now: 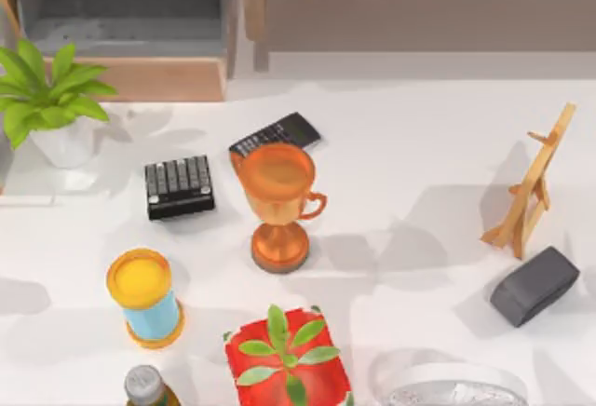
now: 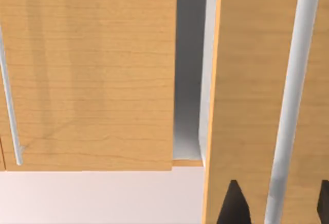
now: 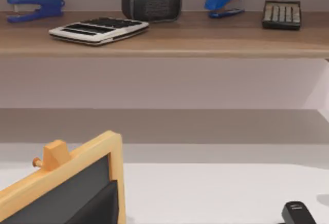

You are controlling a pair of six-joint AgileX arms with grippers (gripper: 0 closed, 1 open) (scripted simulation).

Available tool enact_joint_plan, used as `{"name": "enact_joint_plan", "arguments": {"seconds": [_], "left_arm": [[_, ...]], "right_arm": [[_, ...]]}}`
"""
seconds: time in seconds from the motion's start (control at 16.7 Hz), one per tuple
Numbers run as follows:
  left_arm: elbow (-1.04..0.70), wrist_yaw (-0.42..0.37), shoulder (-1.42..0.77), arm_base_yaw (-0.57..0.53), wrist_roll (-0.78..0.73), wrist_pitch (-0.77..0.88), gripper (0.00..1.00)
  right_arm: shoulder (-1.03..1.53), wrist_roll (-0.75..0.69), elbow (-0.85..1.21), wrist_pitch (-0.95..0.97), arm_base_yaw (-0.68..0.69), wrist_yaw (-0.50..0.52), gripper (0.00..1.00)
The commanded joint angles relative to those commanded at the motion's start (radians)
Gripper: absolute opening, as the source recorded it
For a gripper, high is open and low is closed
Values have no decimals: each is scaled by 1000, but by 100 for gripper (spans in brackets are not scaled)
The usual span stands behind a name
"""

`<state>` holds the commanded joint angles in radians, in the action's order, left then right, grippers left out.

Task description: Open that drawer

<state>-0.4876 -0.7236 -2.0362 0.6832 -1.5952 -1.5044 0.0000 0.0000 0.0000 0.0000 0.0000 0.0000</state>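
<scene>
From above, the drawer (image 1: 130, 24) sits pulled out at the bench's (image 1: 410, 145) far-left corner beside a potted plant (image 1: 47, 99); the left wrist view shows the left end effector's (image 2: 277, 208) dark fingertips (image 2: 234, 203) parted astride its pale handle bar (image 2: 293, 106); the right wrist view shows a small chalkboard easel (image 3: 67, 188) before a wooden desk (image 3: 164, 41).

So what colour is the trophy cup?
Orange, shiny all over; the trophy cup shows best in the top view, mid-table.
</scene>
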Motion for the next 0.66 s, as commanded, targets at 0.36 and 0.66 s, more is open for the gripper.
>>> {"name": "enact_joint_plan", "arguments": {"seconds": [0.36,0.66], "left_arm": [[0,0,0,0,0,0,100],[0,0,0,0,0,0,100]], "right_arm": [[0,0,0,0,0,0,100],[0,0,0,0,0,0,100]]}}
